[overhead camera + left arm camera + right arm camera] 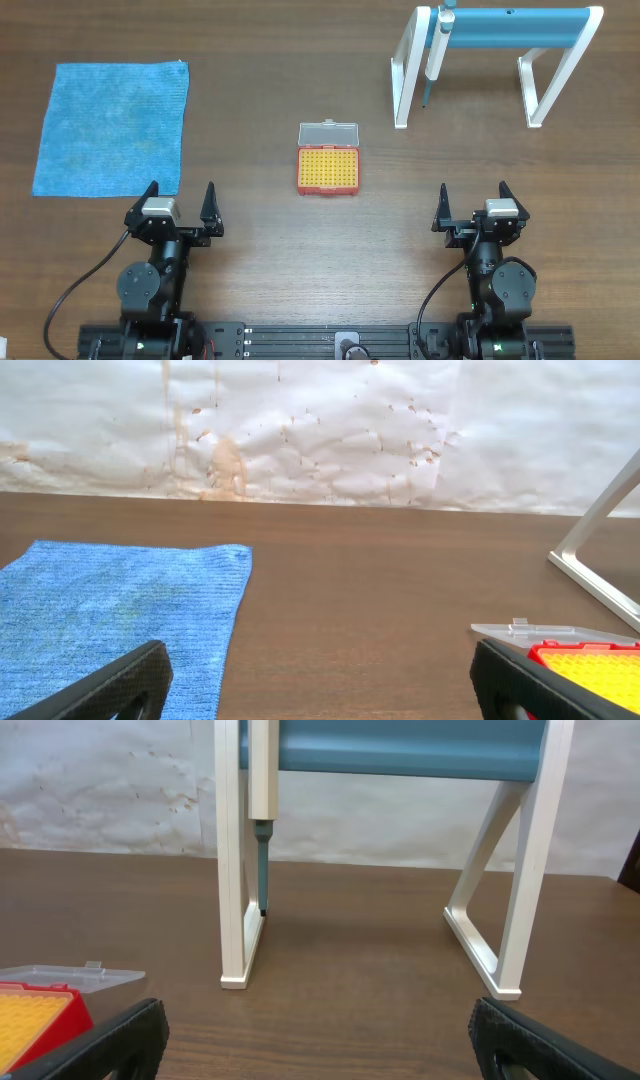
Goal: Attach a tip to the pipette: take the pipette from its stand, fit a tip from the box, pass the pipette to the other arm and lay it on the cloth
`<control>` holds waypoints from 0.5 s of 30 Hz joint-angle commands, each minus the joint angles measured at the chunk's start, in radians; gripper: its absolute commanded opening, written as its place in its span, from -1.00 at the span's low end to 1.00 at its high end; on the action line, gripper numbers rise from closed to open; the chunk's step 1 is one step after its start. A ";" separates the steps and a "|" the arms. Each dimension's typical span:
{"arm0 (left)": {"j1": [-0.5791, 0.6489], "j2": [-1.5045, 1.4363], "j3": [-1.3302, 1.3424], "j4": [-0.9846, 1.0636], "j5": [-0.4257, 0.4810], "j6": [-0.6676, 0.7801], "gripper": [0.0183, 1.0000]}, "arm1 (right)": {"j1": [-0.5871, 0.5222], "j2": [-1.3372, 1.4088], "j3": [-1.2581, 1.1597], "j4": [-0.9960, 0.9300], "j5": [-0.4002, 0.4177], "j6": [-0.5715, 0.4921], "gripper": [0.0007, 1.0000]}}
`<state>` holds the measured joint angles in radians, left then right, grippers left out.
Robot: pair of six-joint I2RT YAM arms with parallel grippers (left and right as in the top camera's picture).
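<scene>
Dark brown wooden table (260, 90) against a stained white wall (320, 430).

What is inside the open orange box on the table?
The orange box holds a yellow grid of tip positions filling its top; its clear lid is folded back. Whether any positions are empty is too small to tell, and the grid hides everything beneath.

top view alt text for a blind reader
Two arms sit at a wooden table, left gripper and right gripper open and empty. An open orange tip box sits mid-table, a blue cloth at left, the pipette hanging in its stand at right.
</scene>
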<state>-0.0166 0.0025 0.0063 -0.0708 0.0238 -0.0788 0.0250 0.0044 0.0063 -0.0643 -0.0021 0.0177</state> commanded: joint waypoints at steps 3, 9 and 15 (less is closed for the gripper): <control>-0.003 0.004 -0.001 -0.009 0.011 0.013 0.93 | -0.005 -0.002 -0.002 -0.007 0.002 0.006 0.95; -0.003 0.004 -0.001 -0.009 0.011 0.013 0.93 | -0.005 -0.002 -0.002 -0.007 0.002 0.006 0.95; -0.003 0.004 -0.001 -0.009 0.011 0.013 0.93 | -0.005 -0.002 -0.002 0.006 0.001 0.008 0.95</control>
<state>-0.0166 0.0025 0.0063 -0.0708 0.0238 -0.0788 0.0250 0.0044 0.0063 -0.0643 -0.0021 0.0177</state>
